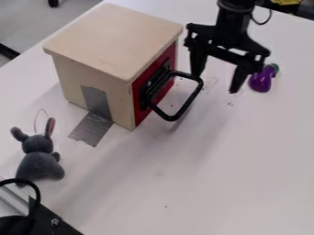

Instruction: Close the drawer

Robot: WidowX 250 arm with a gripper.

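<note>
spread open, the hand (215, 83) hangs over the table (215, 183) at the upper right of the camera view, its two fingers pointing down and well apart, with nothing pinched between them. one finger is right by the outer corner of the black handle (190, 97); whether they touch, i cannot tell. the other finger comes down farther to the right, near the purple toy eggplant (260, 81), which lies on the table with its green top tipped up and away. the arm (230, 13) enters from the top edge, and a thin black cable (268, 20) curves out beside it. the drawer (140, 115) is in the pale wooden box (116, 36), on the side that faces right; its red front looks about level with the box's edges, so it seems to be pushed in, while the handle sticks out from it as a wide loop. on the box's near side, grey tape (95, 101) runs down the wood and on over the tabletop, creased where the two meet. at the left, a grey plush toy (40, 163) with big ears, one of them pinkish inside, sits on the table near the box. at the lower left corner there is some black gear (52, 221) with a round bolt and a curved black loop, and at the top right edge a bit of something yellow (285, 2).
</note>
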